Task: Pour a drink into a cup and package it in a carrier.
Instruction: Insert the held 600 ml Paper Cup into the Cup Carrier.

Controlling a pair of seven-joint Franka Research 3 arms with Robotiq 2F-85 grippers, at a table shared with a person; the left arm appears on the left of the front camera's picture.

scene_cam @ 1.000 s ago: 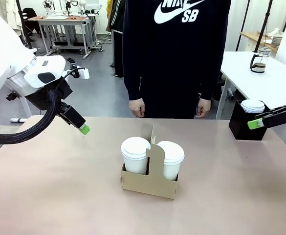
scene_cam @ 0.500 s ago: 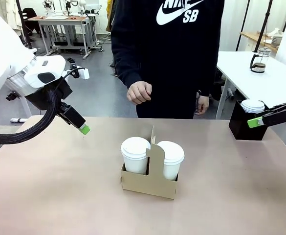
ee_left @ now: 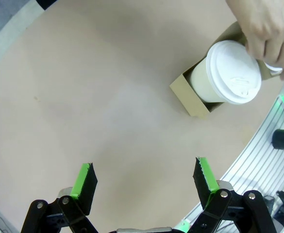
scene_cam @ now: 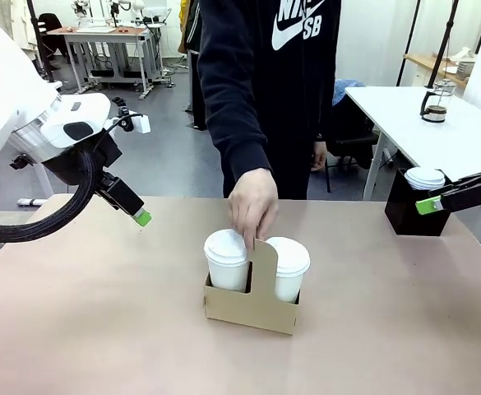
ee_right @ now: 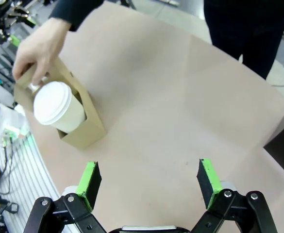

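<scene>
1. Since both lidded cups already sit in the carrier (scene_cam: 252, 304), one in each hole either side of the tall handle tab, the packing part looks done to me. The left cup (scene_cam: 226, 259) and its twin (scene_cam: 288, 267) are snug and upright mid-table.
2. Both arms are parked out of the way, I'd guess to leave room for the pickup. The left gripper (ee_left: 144, 182) hangs over bare table with its jaws spread wide, holding nothing. The right gripper (ee_right: 149, 182) is just as wide and empty, up near the black box of lids (scene_cam: 413, 210) at the table's right edge.
3. What's new: a second ago the person's hands hung by their sides, then one came up, and now that hand (scene_cam: 252, 206) is down on the handle tab, fingers pinching behind it. They've also turned slightly. The grippers haven't budged.
4. No idea if the lift has started; the carrier sits flat.
</scene>
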